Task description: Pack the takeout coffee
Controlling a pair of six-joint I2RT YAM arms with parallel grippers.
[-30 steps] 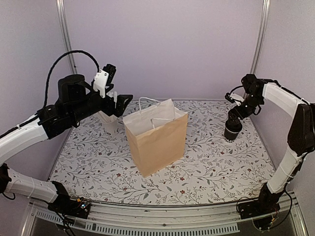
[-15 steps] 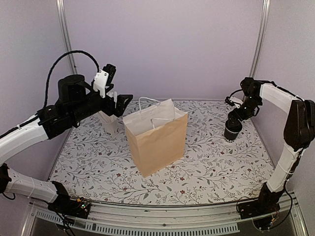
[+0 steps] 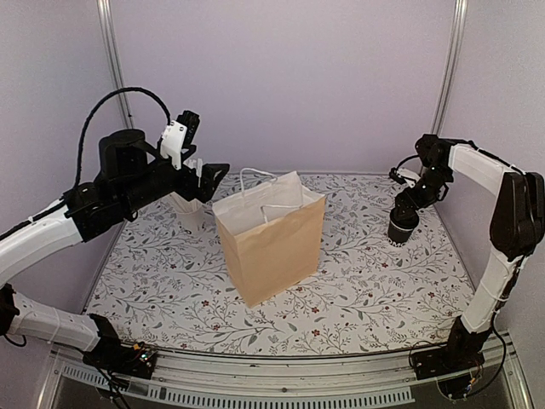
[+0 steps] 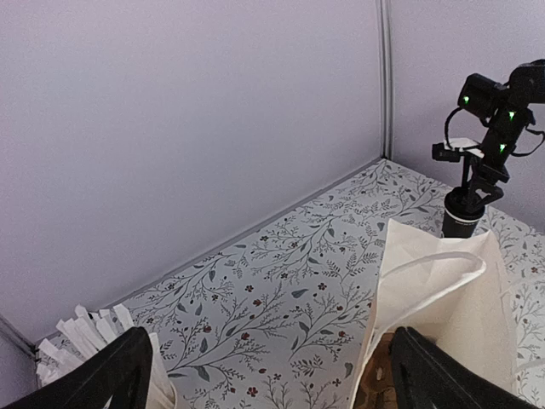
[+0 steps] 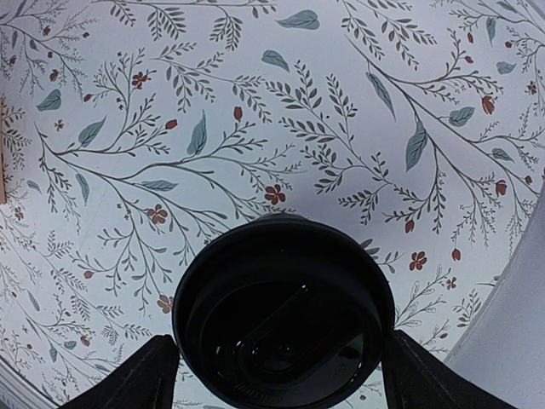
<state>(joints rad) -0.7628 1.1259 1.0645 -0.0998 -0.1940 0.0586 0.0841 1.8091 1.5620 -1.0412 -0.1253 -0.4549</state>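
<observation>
Here the lidded black cup stands, seemingly upright.

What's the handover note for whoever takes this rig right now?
Left gripper: open, empty, raised at the far left above the white cup of sticks.
Right gripper: open, jaws wide, one on each side of the takeout coffee; can't tell whether the pads touch it.
Coffee: upright, lid on, standing on the table at the far right.
Brown paper bag: upright in the centre, top open.
Done: right arm lined up on the cup.
Left: close on the cup, lift it, lower it into the bag.
</observation>
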